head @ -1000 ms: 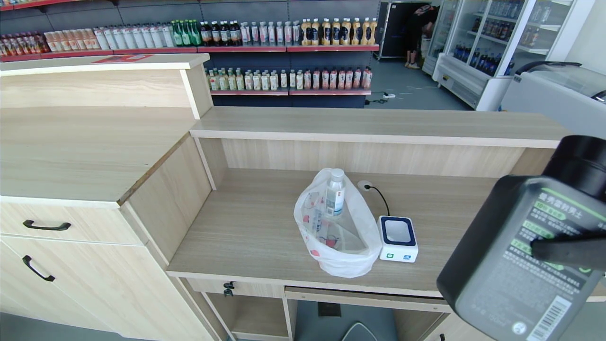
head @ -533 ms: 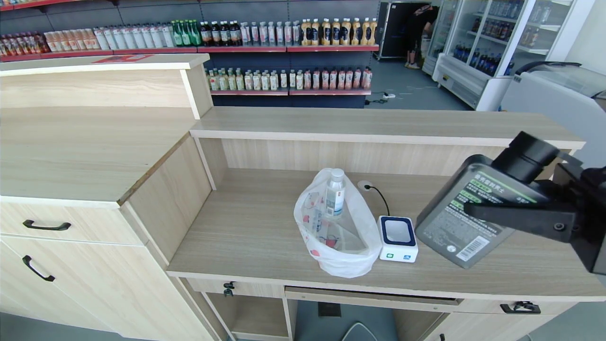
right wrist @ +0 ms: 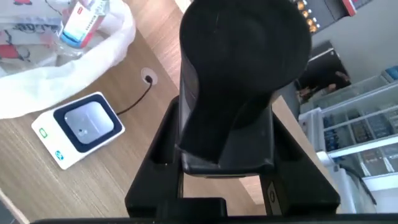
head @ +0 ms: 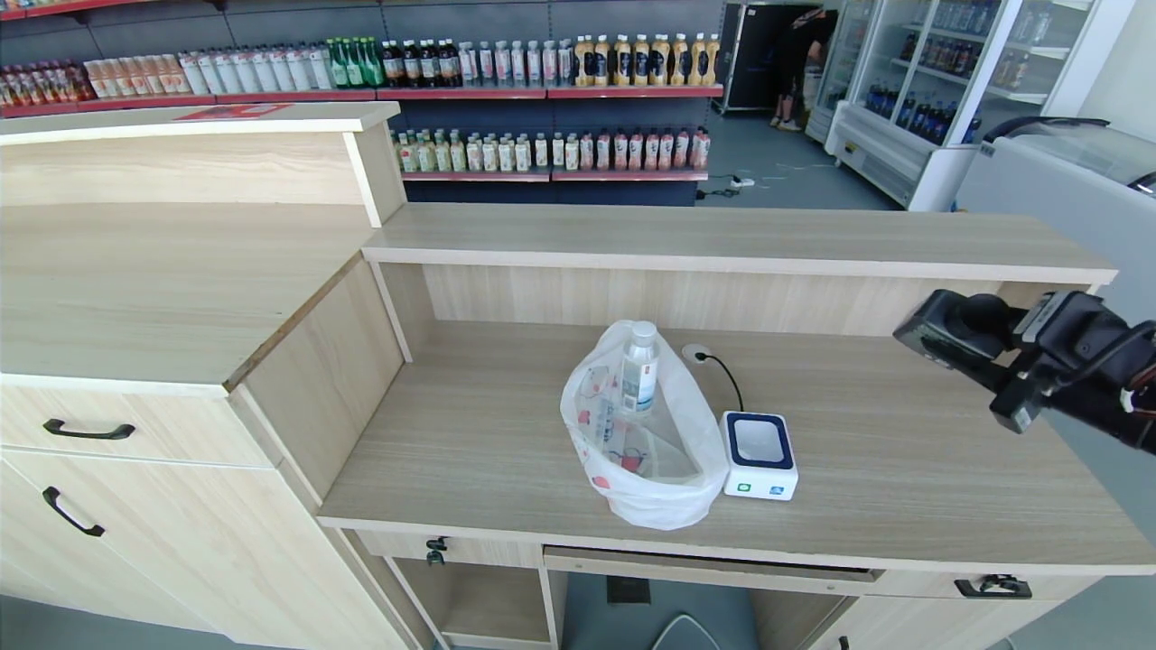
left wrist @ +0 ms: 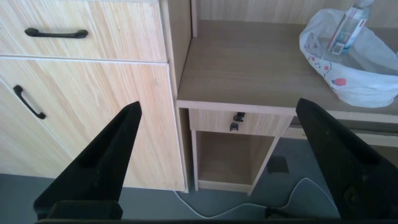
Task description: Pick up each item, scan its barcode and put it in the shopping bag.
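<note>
A dark grey bottle with a black cap point(head: 948, 329) hangs above the right end of the counter, with my right gripper point(head: 980, 343) shut on it. In the right wrist view the cap end of the dark bottle point(right wrist: 242, 81) sits between the fingers point(right wrist: 155, 162). The white barcode scanner point(head: 759, 454) point(right wrist: 81, 127) lies on the counter to the left of that gripper. Beside the scanner stands the white shopping bag point(head: 646, 469) point(right wrist: 37, 87) with a clear bottle point(head: 639, 366) point(right wrist: 84, 22) inside. My left gripper point(left wrist: 217, 162) is open, high in front of the counter's left cabinet.
The scanner's black cable point(head: 727, 375) runs to a hole in the counter. A raised ledge point(head: 722, 239) backs the counter and a taller cabinet point(head: 181, 289) stands left. Drawers with black handles point(left wrist: 56, 33) face the left gripper. Drink shelves point(head: 542, 63) fill the background.
My right gripper has carried the dark bottle away from the camera, toward the right end of the counter, and turned it so the barcode label no longer faces the head view.
</note>
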Tool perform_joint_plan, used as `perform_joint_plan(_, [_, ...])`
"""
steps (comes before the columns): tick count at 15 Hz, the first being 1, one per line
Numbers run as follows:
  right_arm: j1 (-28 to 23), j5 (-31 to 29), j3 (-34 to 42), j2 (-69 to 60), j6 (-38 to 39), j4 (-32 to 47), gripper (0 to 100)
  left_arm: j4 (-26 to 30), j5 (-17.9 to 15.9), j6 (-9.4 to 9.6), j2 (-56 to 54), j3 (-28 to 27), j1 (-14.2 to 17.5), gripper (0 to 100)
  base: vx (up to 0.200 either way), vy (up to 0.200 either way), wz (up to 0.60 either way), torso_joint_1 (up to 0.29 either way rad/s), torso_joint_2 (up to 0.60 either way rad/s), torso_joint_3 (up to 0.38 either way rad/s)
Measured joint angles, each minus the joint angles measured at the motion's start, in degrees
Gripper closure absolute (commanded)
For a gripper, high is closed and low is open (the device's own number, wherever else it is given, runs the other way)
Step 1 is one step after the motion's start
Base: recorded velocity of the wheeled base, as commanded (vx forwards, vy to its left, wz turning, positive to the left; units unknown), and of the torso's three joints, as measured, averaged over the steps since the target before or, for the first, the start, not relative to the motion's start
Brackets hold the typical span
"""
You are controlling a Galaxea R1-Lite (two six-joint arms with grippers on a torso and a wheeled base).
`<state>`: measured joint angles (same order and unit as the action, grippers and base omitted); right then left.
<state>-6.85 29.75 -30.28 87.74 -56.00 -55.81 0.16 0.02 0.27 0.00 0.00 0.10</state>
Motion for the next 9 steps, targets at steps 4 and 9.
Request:
perform_joint_plan(4, [-1.5, 0.4, 1.8, 8.6, -6.0, -8.1, 100, 0.0, 0.0, 0.00, 0.0, 0.0, 0.0, 0, 0.000, 0.000, 0.30, -0.001, 0.00, 0.001])
perform_joint_plan(9, [-2.0, 1.5, 2.5, 21.3, -8.3, -21.7, 100, 0.0, 0.0, 0.00, 0.0, 0.0, 0.0, 0, 0.000, 0.000, 0.00, 0.000, 0.00, 0.000])
